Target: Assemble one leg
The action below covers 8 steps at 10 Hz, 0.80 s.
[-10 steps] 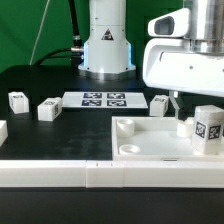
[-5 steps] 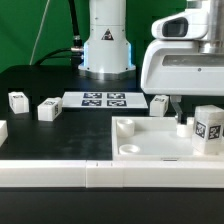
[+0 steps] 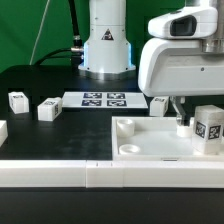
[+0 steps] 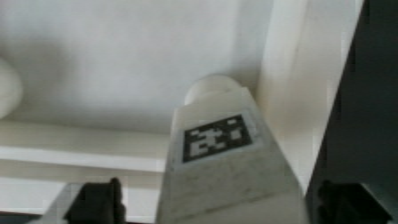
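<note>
The gripper (image 3: 181,111), closing on a small white plastic block leg (image 4: 226,150) bearing a square marker tag, hangs over the large white square tray (image 3: 150,140), so seating that leg seems unfinished.

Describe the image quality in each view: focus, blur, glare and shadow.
Exterior view: even lighting, the marker board fairly sharp, the white tray nearly washed out, the hand close to the lens and soft-edged. Wrist view: soft overall, the leg with its tag readable but grainy, the fingers dark and blurred, a shadow at one edge.
</note>
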{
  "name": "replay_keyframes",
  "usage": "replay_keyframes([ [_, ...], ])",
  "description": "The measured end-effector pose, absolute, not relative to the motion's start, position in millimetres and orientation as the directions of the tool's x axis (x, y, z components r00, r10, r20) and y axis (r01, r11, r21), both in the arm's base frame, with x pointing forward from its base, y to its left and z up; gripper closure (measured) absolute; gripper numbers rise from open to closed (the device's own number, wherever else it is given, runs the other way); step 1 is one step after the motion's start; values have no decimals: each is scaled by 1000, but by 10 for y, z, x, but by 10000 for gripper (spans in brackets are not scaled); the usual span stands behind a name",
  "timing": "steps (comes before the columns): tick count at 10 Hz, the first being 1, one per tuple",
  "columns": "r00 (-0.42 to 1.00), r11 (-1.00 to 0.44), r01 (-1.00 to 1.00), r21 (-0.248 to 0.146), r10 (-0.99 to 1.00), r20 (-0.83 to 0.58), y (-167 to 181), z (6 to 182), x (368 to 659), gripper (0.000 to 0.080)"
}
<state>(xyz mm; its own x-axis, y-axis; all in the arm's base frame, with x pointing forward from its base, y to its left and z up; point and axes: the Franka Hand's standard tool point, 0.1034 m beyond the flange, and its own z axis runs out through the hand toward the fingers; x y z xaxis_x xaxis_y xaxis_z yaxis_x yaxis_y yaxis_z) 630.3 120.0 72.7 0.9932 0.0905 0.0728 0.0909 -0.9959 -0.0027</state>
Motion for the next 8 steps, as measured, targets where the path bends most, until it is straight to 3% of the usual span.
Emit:
replay_keyframes([
  [1,995,-997,72,-4,71,73,1200,728,6303,422],
  [2,996,-999,48,-6,47,72,1197,726,6303,509],
  [5,971,-974,-226,-30,-227,77,1201,714,6301,509],
  [8,823,-825,-562,-61,-565,61,1193,708,6293,509],
])
